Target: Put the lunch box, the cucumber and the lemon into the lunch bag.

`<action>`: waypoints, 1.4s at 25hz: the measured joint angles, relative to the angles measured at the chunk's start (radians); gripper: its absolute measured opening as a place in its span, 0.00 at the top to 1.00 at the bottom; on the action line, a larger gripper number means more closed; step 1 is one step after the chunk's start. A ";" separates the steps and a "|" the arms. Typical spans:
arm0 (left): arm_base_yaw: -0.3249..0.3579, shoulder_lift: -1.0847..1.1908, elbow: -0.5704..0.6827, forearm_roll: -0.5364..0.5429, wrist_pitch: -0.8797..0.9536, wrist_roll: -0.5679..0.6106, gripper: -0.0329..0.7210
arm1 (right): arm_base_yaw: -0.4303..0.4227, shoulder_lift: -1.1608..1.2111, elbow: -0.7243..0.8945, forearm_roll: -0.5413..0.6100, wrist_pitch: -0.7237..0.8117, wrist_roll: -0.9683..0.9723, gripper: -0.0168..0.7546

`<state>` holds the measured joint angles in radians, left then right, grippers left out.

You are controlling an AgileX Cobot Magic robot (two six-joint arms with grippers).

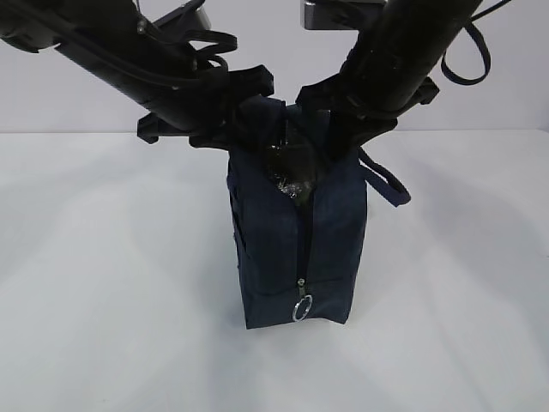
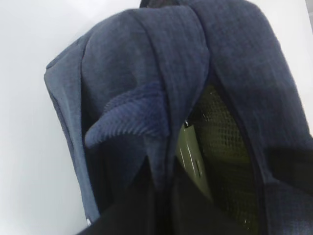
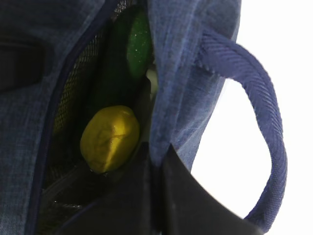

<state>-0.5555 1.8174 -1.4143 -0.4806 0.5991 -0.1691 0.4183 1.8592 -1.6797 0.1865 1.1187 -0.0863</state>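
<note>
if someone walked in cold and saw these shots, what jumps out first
The dark navy lunch bag stands upright mid-table, both black arms meeting at its open top. In the right wrist view, the bright yellow lemon glows inside the opening with the dark green cucumber just above it. The left wrist view shows the pale green lunch box tucked in the gap.

Close view of the navy lunch bag from above. Its fabric folds over a loop handle. Through the open slit, olive-green mesh lining and the pale green edge of the lunch box appear.
</note>
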 joint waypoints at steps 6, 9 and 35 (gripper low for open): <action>-0.001 0.008 -0.016 0.000 -0.008 0.010 0.97 | 0.000 0.000 0.000 0.000 -0.024 0.000 0.97; -0.001 0.008 -0.016 0.000 -0.011 0.016 0.97 | 0.000 0.000 0.000 0.000 -0.023 0.000 0.97; -0.001 -0.062 -0.025 0.138 0.032 0.019 0.34 | 0.000 -0.078 0.000 -0.075 0.050 0.000 0.38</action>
<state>-0.5562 1.7554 -1.4390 -0.3430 0.6315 -0.1501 0.4183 1.7811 -1.6797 0.1112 1.1692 -0.0863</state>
